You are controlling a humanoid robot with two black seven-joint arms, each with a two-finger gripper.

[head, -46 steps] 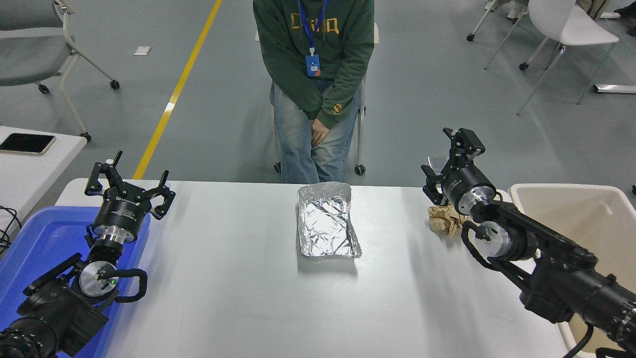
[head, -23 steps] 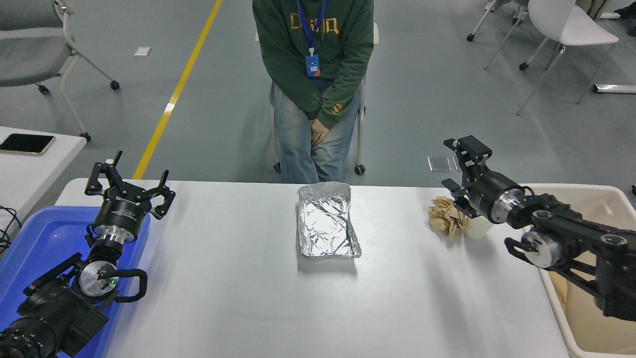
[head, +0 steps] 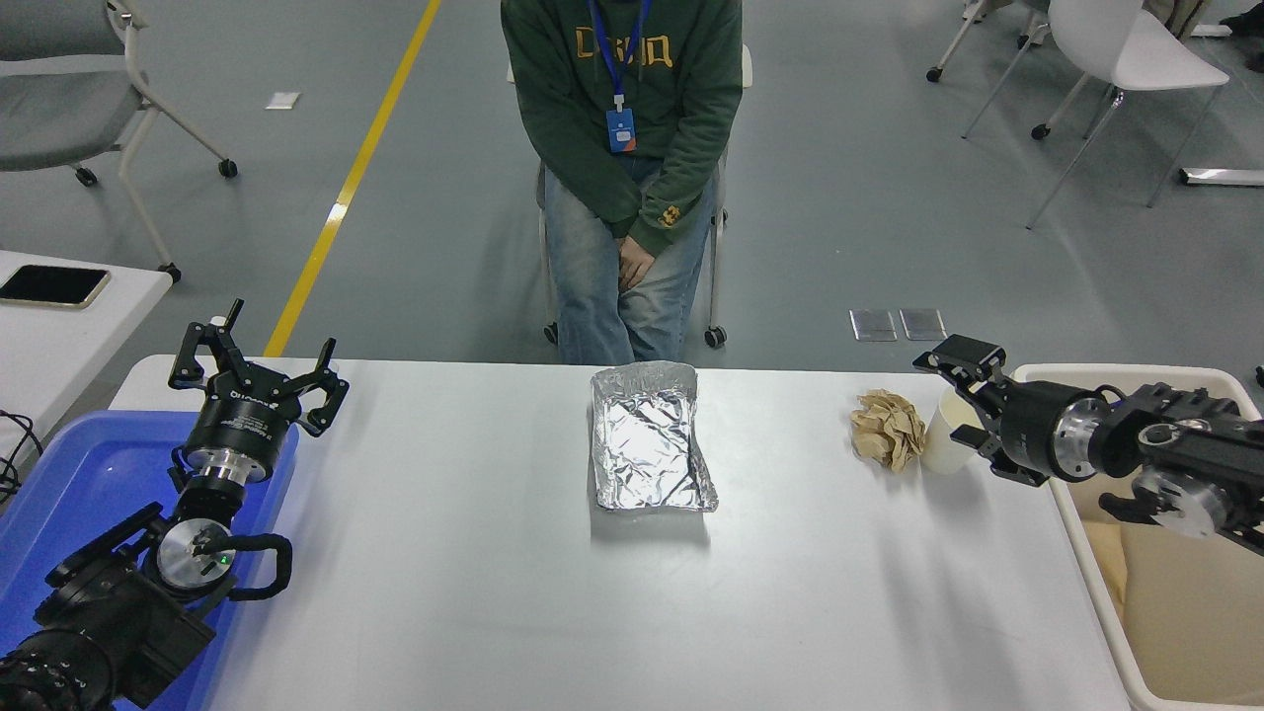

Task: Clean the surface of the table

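Observation:
The white table surface (head: 474,592) fills the lower picture. On it lie a crinkled foil tray (head: 652,439) at the middle, a crumpled brown paper wad (head: 886,428) at the far right, and a white paper cup (head: 938,444) just right of the wad. My right gripper (head: 966,400) comes in from the right edge, open, its fingers (head: 956,353) by the cup's right side in the picture; whether they touch it is unclear. My left gripper (head: 252,367) is parked open at the lower left.
A blue bin (head: 79,474) sits under the left arm. A beige bin (head: 1091,553) stands off the table's right end, under the right arm. A person (head: 622,148) sits at the far side. A side table (head: 39,336) with a phone (head: 51,284) is at the left.
The right arm swung rightward and down, from above the paper wad toward the cup, which now shows. The left arm has not moved.

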